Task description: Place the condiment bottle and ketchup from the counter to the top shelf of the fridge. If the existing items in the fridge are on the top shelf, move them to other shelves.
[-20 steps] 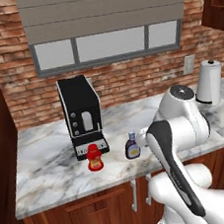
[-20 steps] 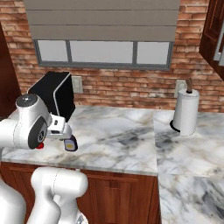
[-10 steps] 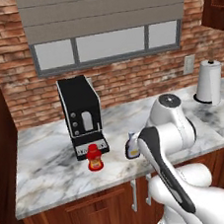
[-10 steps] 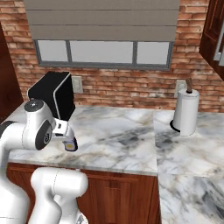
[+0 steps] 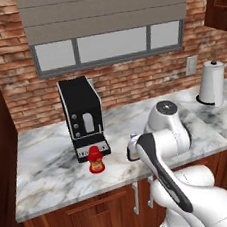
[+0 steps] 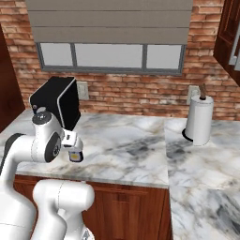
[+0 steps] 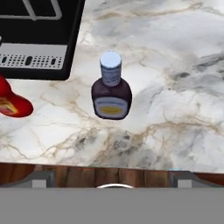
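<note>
The condiment bottle [image 7: 111, 89], dark with a pale cap and a yellow label, stands upright on the marble counter [image 7: 175, 109] near its front edge. My gripper [image 7: 113, 180] hovers above and in front of it, open, with its fingertips wide apart and nothing between them. In the right base view the bottle [image 6: 75, 155] peeks out just under my hand. In the left base view my arm covers most of the bottle [image 5: 134, 152]. The red ketchup [image 5: 95, 159] stands to its left by the coffee machine, and also shows as ketchup [image 7: 12, 103] at the hand view's left edge. The fridge is out of view.
A black coffee machine [image 5: 81, 114] stands on the counter [image 5: 45, 159] behind the ketchup, close to both bottles. A paper towel roll [image 5: 211, 83] stands far right. A brick wall with a window runs along the back. Reddish wooden cabinets [image 6: 126, 201] sit under the counter.
My arm has swung left and down over the counter, bringing the hand close above the condiment bottle. The bottles and the base have stayed put. The gripper stays open.
</note>
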